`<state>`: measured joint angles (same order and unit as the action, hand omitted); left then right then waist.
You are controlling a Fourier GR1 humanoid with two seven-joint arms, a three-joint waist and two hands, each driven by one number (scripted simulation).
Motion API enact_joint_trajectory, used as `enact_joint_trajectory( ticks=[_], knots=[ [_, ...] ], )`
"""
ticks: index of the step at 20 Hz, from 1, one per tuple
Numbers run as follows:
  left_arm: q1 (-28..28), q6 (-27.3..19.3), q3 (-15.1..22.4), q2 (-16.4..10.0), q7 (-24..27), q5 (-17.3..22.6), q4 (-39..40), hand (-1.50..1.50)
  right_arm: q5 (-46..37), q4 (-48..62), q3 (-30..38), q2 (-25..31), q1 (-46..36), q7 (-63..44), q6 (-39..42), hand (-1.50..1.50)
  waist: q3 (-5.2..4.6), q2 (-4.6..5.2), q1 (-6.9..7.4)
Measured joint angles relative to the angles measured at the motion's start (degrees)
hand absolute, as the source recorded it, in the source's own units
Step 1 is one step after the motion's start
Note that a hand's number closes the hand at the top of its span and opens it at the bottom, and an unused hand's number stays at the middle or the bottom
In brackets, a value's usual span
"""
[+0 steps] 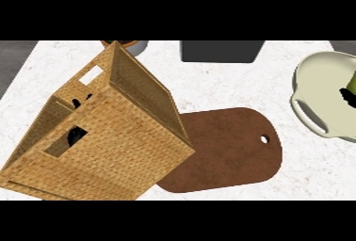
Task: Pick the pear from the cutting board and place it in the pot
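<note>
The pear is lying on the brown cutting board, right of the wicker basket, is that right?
Not quite. The head view shows the cutting board right of the wicker basket, but bare where visible; the pear, greenish, shows in the cream pot at the right edge.

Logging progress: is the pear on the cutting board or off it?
Off. The cutting board is bare where visible; something green, likely the pear, shows inside the pot at right.
</note>
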<state>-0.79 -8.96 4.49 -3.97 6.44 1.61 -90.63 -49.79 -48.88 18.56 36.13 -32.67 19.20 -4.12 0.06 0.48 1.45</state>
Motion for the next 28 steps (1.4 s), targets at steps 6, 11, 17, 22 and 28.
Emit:
enact_joint_trajectory(
  ticks=[6,11,17,22,28],
  knots=[
    [-0.60,0.41,0.41,0.25,0.39,-0.40,0.45,0.00,-2.95,17.77,0.21,2.35,-6.09,3.06,-2.47,1.50,0.07,0.36,0.88],
    [-0.18,0.50,0.77,0.77,1.37,-0.56,0.75,0.00,-5.44,27.79,0.17,4.12,-7.84,0.25,-2.60,-1.50,0.12,0.62,1.39],
    [-1.56,0.76,-0.10,0.09,-0.37,-0.10,0.00,0.00,-0.38,33.28,4.73,4.08,-10.10,8.02,1.21,-1.50,0.23,0.61,1.15],
    [-1.23,0.74,-0.62,0.26,-0.16,0.34,0.48,0.00,9.93,34.70,14.14,3.65,-12.57,14.07,5.45,-1.50,0.30,0.52,0.69],
    [-0.83,0.32,0.29,0.72,-0.43,-0.48,-0.37,0.00,18.80,37.74,22.72,6.86,-12.86,15.79,11.25,-1.50,0.28,0.60,0.84]
  ],
)
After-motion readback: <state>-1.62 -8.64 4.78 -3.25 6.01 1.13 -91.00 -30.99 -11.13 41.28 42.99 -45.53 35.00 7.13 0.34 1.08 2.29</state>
